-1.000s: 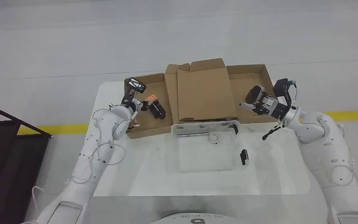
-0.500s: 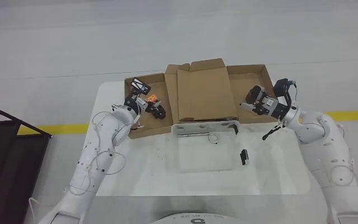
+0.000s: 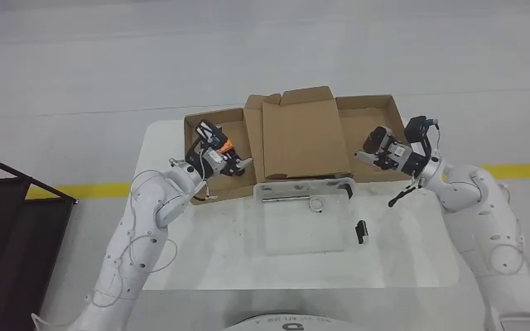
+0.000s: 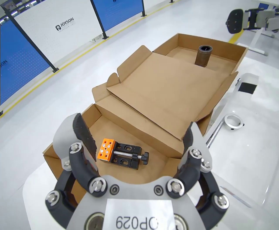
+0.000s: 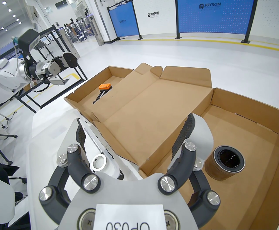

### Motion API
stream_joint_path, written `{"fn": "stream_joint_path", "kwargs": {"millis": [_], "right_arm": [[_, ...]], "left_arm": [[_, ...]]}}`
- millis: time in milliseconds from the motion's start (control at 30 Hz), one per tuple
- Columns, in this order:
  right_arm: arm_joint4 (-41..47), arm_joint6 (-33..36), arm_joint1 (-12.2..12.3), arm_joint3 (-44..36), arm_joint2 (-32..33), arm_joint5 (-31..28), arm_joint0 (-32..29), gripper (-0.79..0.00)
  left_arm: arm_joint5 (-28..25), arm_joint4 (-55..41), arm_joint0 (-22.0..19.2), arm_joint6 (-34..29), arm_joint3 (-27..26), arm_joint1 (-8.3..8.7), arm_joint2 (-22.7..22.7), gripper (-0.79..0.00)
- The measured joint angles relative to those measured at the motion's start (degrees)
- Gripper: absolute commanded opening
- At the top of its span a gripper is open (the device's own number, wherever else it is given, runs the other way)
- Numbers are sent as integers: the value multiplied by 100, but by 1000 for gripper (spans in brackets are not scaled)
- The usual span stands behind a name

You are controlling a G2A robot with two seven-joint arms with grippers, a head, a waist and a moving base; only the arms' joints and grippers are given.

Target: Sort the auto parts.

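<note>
**Jaws wide and empty over both boxes**

Left jaws stand wide apart with nothing between them. They hang above the left brown cardboard box [image 4: 109,130], where the small black vise with an orange end block [image 4: 122,153] lies flat on the box floor. Right jaws are just as wide and empty above the right brown cardboard box [image 5: 239,122], just beside the dark brown metal sleeve [image 5: 225,162] standing upright in it. A folded cardboard lid [image 3: 302,132] lies between the two boxes.

Both of these parts look sorted, so the step in hand is probably fetching what is left. That is the silver ring collar on a thin rod [image 3: 315,204], lying on the clear plastic tray [image 3: 302,236], and the small black block [image 3: 360,232] on the white surface [image 3: 397,256] beside the tray.

To do this well, each arm should lift straight up past the box wall before swinging across, so that no jaw catches a flap. The jaws should stay wide until they straddle the part. For the collar, they should close on the ring, not on the thin rod, which would likely pivot.

Each wrist carries a white printed label [image 4: 139,214], and the blue and white panels [image 5: 207,15] behind bear a logo. No marking can be read on the parts or the boxes.
</note>
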Motion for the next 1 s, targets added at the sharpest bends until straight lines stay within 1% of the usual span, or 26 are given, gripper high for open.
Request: {"fn": "stream_joint_path", "kwargs": {"millis": [67, 100, 167, 200, 233, 267, 300, 333, 367, 400, 567, 633, 700, 833, 1000], "right_arm": [[0, 0, 0, 0, 0, 0, 0, 0], [0, 0, 0, 0, 0, 0, 0, 0], [0, 0, 0, 0, 0, 0, 0, 0], [0, 0, 0, 0, 0, 0, 0, 0], [0, 0, 0, 0, 0, 0, 0, 0], [0, 0, 0, 0, 0, 0, 0, 0], [0, 0, 0, 0, 0, 0, 0, 0], [0, 0, 0, 0, 0, 0, 0, 0], [0, 0, 0, 0, 0, 0, 0, 0], [0, 0, 0, 0, 0, 0, 0, 0], [0, 0, 0, 0, 0, 0, 0, 0], [0, 0, 0, 0, 0, 0, 0, 0], [0, 0, 0, 0, 0, 0, 0, 0], [0, 0, 0, 0, 0, 0, 0, 0], [0, 0, 0, 0, 0, 0, 0, 0]], "left_arm": [[-296, -81, 89, 155, -99, 6, 100, 0], [-623, -253, 96, 236, -130, 17, 129, 0], [-1200, -526, 39, 195, -201, 37, 170, 0], [-1578, -669, -10, 79, -268, 50, 231, -31], [-1849, -753, -53, -38, -321, 58, 297, -77], [-2097, -805, -105, -177, -379, 65, 374, -95], [-2339, -812, -170, -388, -461, 68, 500, -132], [-2444, -798, -213, -552, -512, 64, 622, -166], [-2486, -775, -258, -710, -540, 53, 764, -219], [-2475, -761, -325, -886, -528, 30, 966, -249], [-2466, -909, -729, -1379, -179, -75, 1672, -256], [-2373, -911, -879, -1512, -23, -135, 1975, -299], [-2216, -893, -1028, -1603, 176, -202, 2253, -323], [-1879, -924, -1363, -1665, 704, -327, 2604, -382], [-1600, -992, -1656, -1705, 1268, -460, 2927, -366]]}}
